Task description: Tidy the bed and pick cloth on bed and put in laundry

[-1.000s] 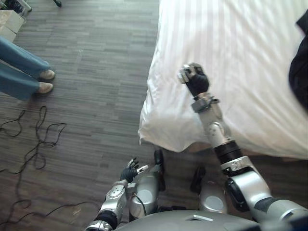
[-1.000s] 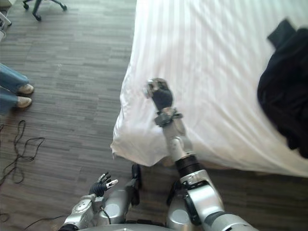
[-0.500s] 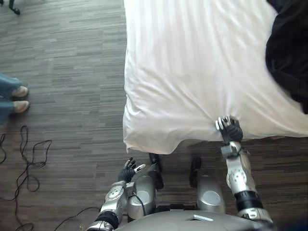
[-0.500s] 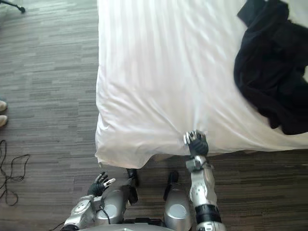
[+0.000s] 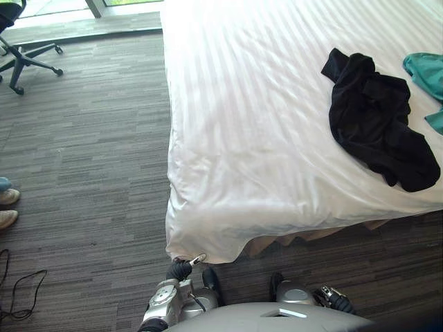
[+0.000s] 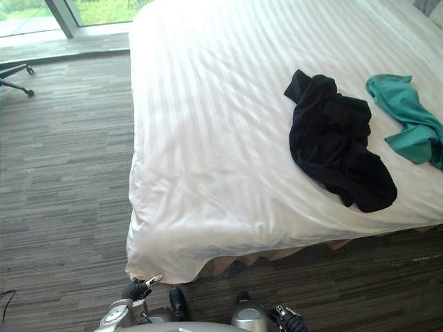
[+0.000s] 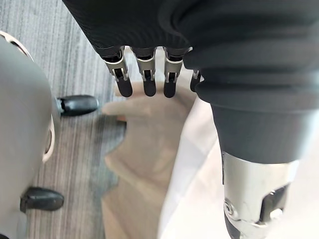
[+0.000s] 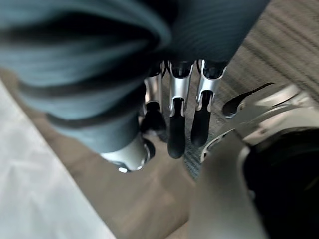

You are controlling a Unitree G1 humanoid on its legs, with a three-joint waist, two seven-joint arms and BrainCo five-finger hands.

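A crumpled black cloth (image 5: 374, 128) lies on the white striped bed (image 5: 242, 138) toward its right side. A teal cloth (image 6: 408, 117) lies beside it, further right. My left hand (image 5: 183, 268) hangs low by the bed's near corner, its fingers (image 7: 144, 74) straight and empty over the beige bed skirt (image 7: 144, 144). My right hand (image 5: 333, 297) is down by my side below the bed's near edge. Its fingers (image 8: 177, 129) are relaxed and hold nothing. Both hands are far from the cloths.
An office chair (image 5: 21, 55) stands on the dark floor at the far left, near a window strip (image 6: 41, 17). A person's shoes (image 5: 7, 207) show at the left edge. Open floor runs along the bed's left side.
My right hand has let go of the sheet's near edge and dropped to my side, its fingers uncurling. The camera has tipped up, bringing the teal cloth and more of the black one into view.
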